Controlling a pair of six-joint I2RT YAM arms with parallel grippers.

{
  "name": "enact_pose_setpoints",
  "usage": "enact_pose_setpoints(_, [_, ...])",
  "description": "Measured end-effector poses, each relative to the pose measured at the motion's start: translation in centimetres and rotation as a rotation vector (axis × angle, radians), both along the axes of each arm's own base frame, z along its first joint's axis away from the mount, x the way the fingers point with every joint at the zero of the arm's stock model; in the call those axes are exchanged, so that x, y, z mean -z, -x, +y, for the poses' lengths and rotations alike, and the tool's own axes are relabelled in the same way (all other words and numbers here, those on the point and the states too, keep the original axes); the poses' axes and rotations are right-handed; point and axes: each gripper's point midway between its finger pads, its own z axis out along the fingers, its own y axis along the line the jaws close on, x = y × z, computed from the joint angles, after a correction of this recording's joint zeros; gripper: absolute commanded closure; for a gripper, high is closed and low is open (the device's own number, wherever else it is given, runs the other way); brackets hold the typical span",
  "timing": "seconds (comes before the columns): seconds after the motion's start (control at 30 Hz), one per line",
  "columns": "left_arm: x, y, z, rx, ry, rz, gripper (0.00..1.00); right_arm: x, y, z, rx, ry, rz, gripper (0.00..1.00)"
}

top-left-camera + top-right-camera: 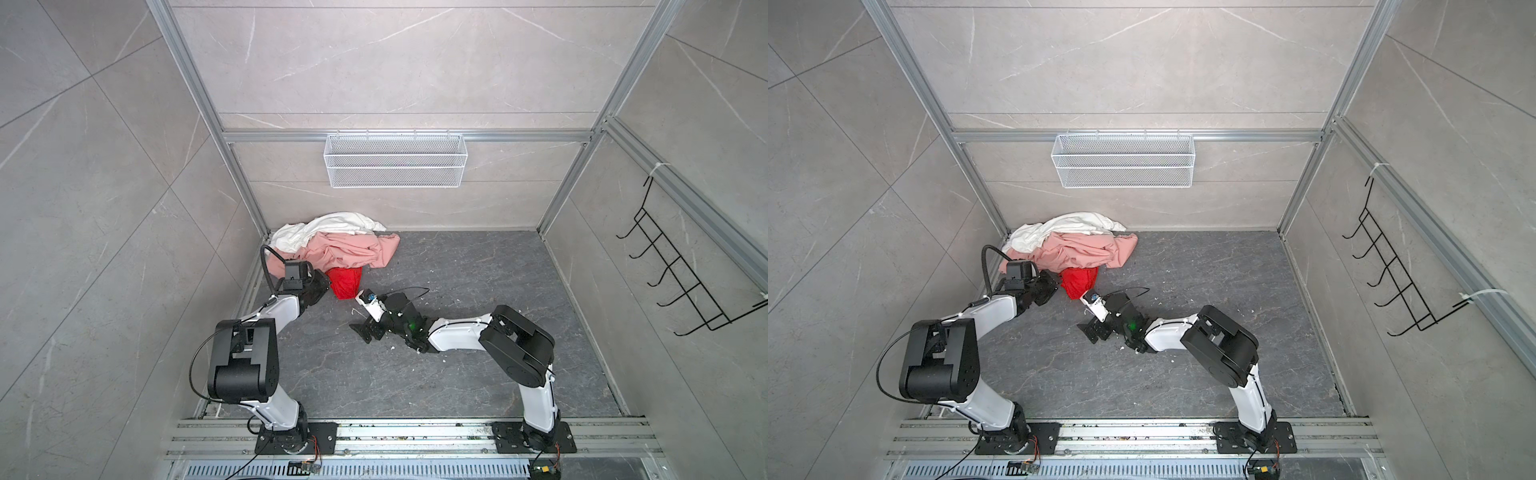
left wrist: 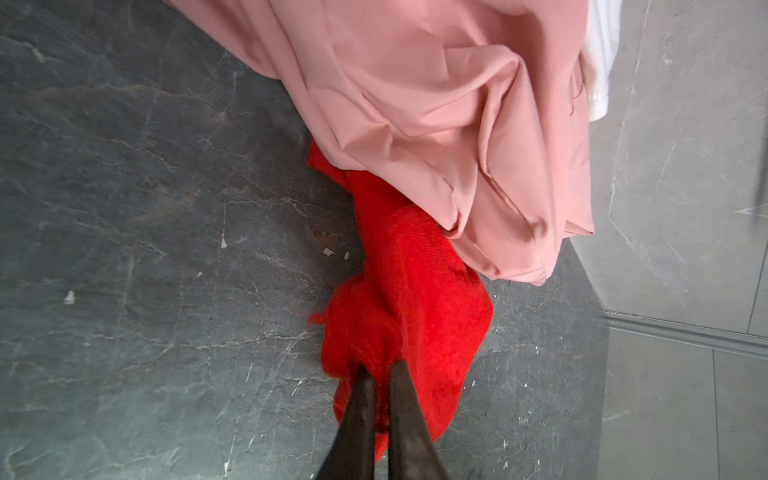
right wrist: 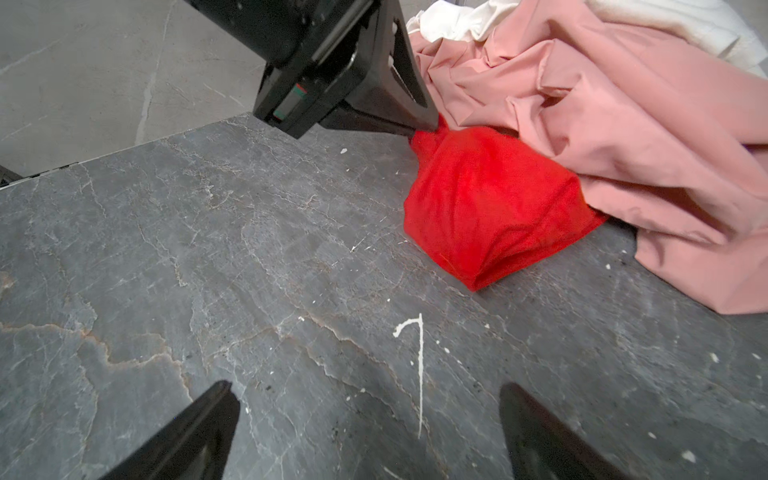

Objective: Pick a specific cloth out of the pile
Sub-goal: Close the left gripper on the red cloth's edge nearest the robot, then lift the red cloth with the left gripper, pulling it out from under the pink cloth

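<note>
Seen from above, the pile (image 1: 332,245) of three garments sat in the far left corner of a dark stone surface (image 1: 478,291). A white cloth (image 1: 328,226) lay at the back and a pale pink cloth (image 1: 353,251) was draped over the middle. The red cloth (image 1: 345,283) poked out from under the pink one's near edge and rested on the stone. The left gripper (image 2: 380,368) was clenched on a bunched tuck at the red cloth's edge (its wrist view showed the two dark fingers (image 2: 405,399) pinched close with red fabric caught between them). The right gripper (image 3: 365,386) sat low over bare stone just in front of the red cloth, jaws spread wide, holding nothing and touching no fabric. The step in hand looked to be drawing the red cloth free. Done well, the pull would run low and away from the pile toward open surface. It would need to be slow enough that the thin fabric slid out from under the pink fold rather than dragging it along. The pinch seemed to hold only a small tuck, so a sharp tug might slip it. The free gripper could pin the pink cloth if it began to follow.
</note>
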Motion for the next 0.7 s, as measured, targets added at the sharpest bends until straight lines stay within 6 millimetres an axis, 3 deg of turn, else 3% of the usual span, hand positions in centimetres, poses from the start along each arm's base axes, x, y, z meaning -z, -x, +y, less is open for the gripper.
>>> enact_pose_setpoints(0.33, [-3.7, -0.8, -0.1, 0.014, -0.01, -0.068, 1.0, -0.7, -0.5, 0.1, 0.02, -0.014, -0.02, 0.0])
enact_pose_setpoints(0.7, [-6.2, -0.9, -0.1, 0.015, -0.01, -0.096, 1.0, -1.9, -1.0, 0.5, 0.031, -0.054, -0.038, 0.0])
